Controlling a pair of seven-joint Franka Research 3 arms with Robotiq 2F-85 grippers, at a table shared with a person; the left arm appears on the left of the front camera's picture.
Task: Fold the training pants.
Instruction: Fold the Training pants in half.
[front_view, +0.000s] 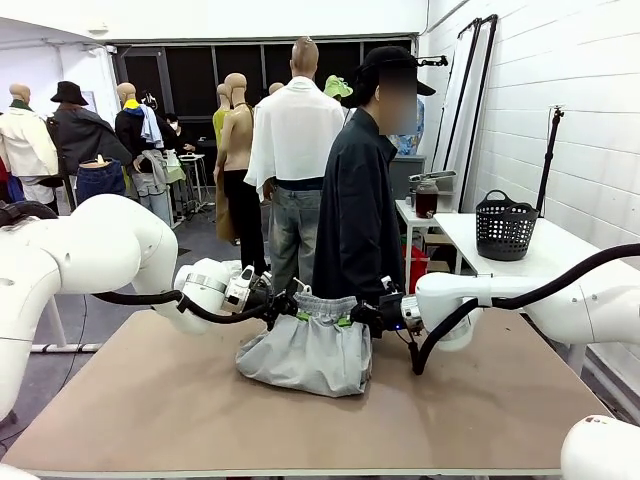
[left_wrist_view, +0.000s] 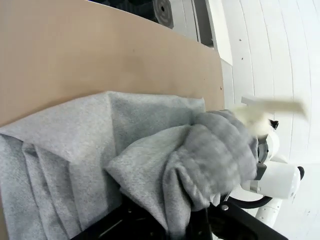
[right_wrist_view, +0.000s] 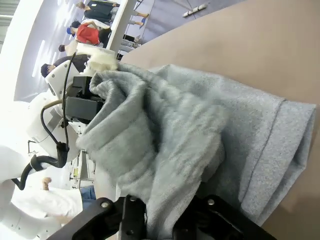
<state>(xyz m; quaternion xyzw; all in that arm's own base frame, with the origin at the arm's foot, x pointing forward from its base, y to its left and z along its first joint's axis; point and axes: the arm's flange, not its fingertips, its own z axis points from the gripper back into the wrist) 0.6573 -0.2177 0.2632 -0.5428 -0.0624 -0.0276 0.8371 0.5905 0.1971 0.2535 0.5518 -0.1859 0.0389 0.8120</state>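
The light grey training pants (front_view: 305, 355) lie folded into a short bundle at the middle of the table, and their gathered waistband is held up off the board. My left gripper (front_view: 298, 314) pinches the waistband's left end, and my right gripper (front_view: 348, 320) pinches its right end. The two stand close together. In the left wrist view the grey cloth (left_wrist_view: 100, 165) bunches over my left gripper (left_wrist_view: 170, 227), with the jaws closed around it. The right wrist view shows the cloth (right_wrist_view: 200, 130) draped between the fingers of my right gripper (right_wrist_view: 165, 220). Most of both pairs of fingers is hidden by fabric.
The brown table (front_view: 150, 410) has bare board on all sides of the pants. A person in a dark shirt (front_view: 360, 200) stands at the far edge, right behind the pants. A black mesh basket (front_view: 505, 228) sits on a white side table at the right.
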